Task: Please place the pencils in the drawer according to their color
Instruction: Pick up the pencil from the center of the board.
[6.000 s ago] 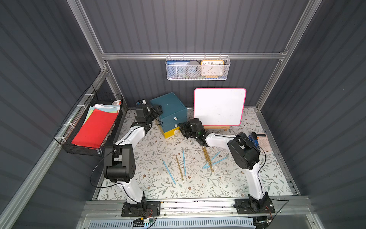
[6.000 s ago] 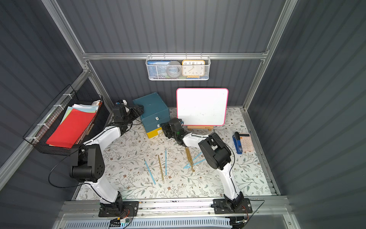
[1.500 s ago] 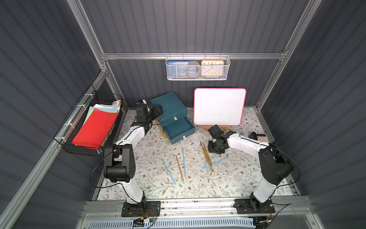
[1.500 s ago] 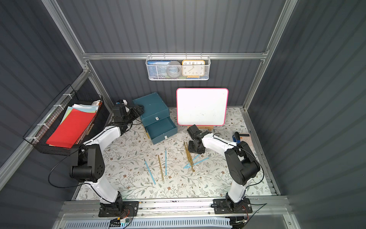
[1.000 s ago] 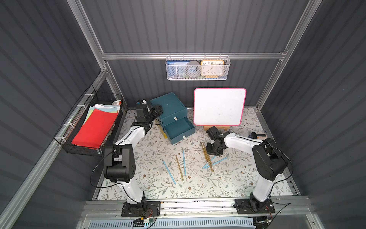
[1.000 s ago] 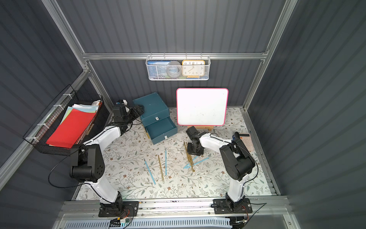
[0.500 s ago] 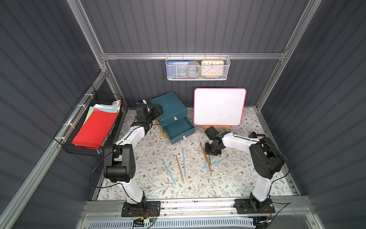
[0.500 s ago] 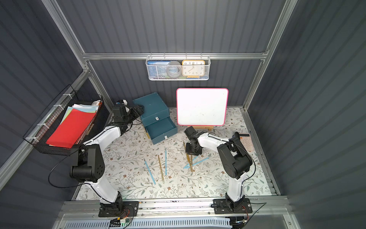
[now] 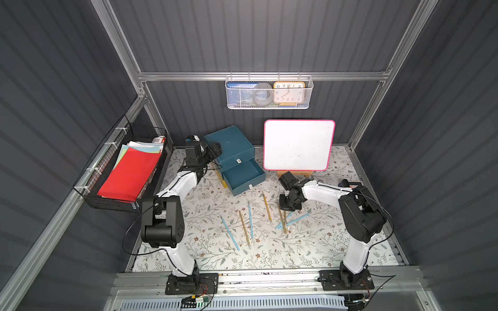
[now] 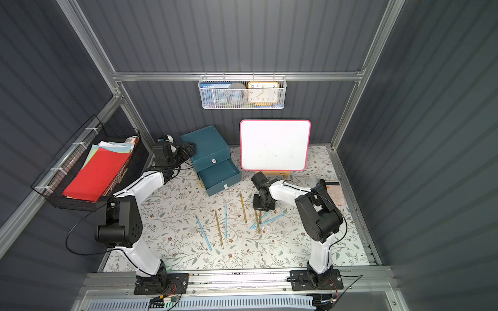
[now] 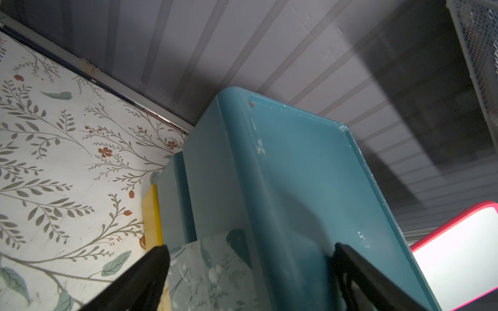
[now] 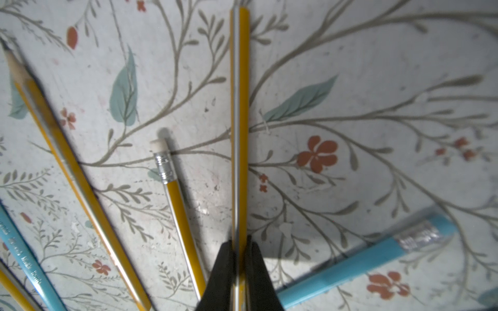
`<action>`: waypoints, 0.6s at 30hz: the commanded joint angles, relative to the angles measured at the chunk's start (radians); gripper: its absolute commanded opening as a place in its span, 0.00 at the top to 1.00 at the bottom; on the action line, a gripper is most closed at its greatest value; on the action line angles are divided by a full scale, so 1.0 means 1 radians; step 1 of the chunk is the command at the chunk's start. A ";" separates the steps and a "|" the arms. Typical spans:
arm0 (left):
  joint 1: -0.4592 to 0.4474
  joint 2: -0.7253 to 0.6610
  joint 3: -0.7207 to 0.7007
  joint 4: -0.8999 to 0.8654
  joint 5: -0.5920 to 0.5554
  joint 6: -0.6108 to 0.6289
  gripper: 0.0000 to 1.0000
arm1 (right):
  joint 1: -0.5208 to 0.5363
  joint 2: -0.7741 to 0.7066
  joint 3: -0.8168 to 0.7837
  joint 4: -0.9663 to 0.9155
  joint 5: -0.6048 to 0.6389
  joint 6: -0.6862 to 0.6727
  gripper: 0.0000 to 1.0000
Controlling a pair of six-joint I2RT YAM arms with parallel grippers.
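Several pencils, yellow [image 9: 266,207] and light blue [image 9: 250,220], lie loose on the flowered mat in both top views. My right gripper [image 12: 239,242] is shut on one yellow pencil [image 12: 239,107], at the cluster's far end [image 9: 289,206]. Beside it lie another yellow pencil with an eraser [image 12: 177,202] and a blue one [image 12: 363,258]. The teal cabinet [image 9: 231,142] has its middle drawer [image 9: 244,177] pulled out, and nothing shows inside it. My left gripper [image 11: 250,269] is open, its fingers [image 11: 151,269] astride the cabinet's left top edge.
A pink-framed whiteboard [image 9: 299,145] stands right of the cabinet. A wire basket with a clock [image 9: 269,93] hangs on the back wall. A black wire tray of papers [image 9: 126,172] hangs on the left wall. A calculator [image 10: 335,192] lies at the mat's right edge.
The drawer came out earlier. In the last second my right gripper shifted a little left over the yellow pencils and closed on one. The left arm has not moved.
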 commanded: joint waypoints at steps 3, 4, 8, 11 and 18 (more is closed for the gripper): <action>-0.004 -0.012 0.016 -0.028 0.022 0.015 0.00 | 0.004 0.000 0.008 -0.005 -0.014 0.019 1.00; -0.005 -0.012 0.016 -0.027 0.022 0.015 0.00 | 0.004 -0.004 0.009 -0.006 -0.018 0.024 1.00; -0.006 -0.011 0.017 -0.026 0.022 0.015 0.00 | 0.005 -0.035 0.009 -0.003 -0.038 0.047 1.00; -0.005 -0.013 0.016 -0.025 0.023 0.015 0.00 | 0.005 -0.065 0.008 -0.002 -0.055 0.065 1.00; -0.006 -0.012 0.016 -0.025 0.025 0.014 0.00 | 0.005 -0.139 0.006 -0.007 -0.069 0.086 1.00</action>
